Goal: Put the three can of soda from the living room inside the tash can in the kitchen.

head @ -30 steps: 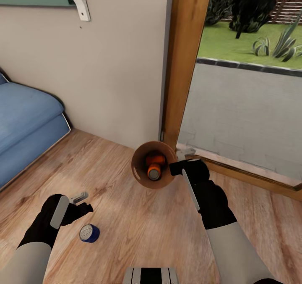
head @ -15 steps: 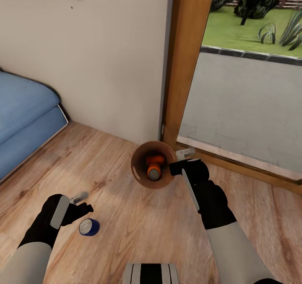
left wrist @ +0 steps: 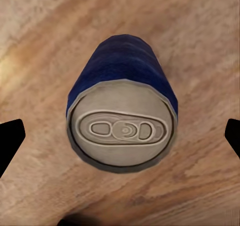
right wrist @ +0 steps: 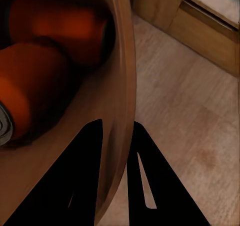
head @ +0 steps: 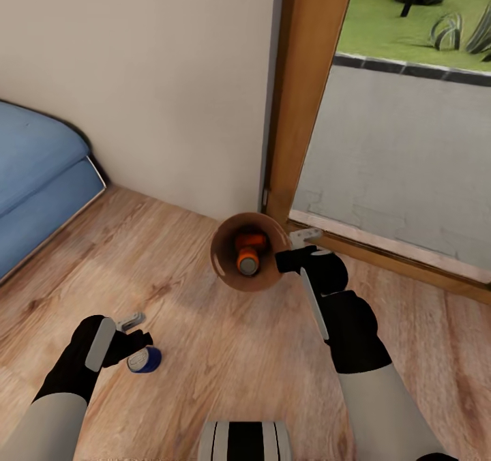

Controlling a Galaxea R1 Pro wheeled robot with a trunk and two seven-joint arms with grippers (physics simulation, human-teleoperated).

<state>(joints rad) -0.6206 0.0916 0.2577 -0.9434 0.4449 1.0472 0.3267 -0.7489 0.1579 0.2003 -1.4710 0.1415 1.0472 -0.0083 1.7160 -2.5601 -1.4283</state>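
The room is showing a pale wood floor (head: 204, 338), a plain beige wall (head: 170, 72) and a tall wooden door frame (head: 307, 93). Grey paving and green grass are lying outside, past the frame.

At the far left, a blue sofa (head: 34, 174) is sitting against the wall.

Next, low down, the left gripper (head: 136, 335) is hanging just over the floor. Its black fingers (left wrist: 10, 136) are standing wide apart, one on each side of the dark blue soda can (head: 144, 360). They are not touching it. The can is standing upright on the floor with its silver top facing up, and in the left wrist view the blue soda can (left wrist: 121, 116) is sitting right between the two finger tips.

In the middle, near the foot of the door frame, the copper-brown trash can (head: 249, 251) is being held up off the floor and is tipping its open mouth toward the head camera. Two orange soda cans (head: 249, 251) are lying inside it, one showing its silver top.

To the right, the right gripper (head: 294, 258) is pinching the rim of the trash can. In the right wrist view its two black fingers (right wrist: 80, 186) are squeezing the thin brown wall (right wrist: 122, 85), one finger inside and one outside. The orange cans (right wrist: 35, 80) are resting just inside that wall.
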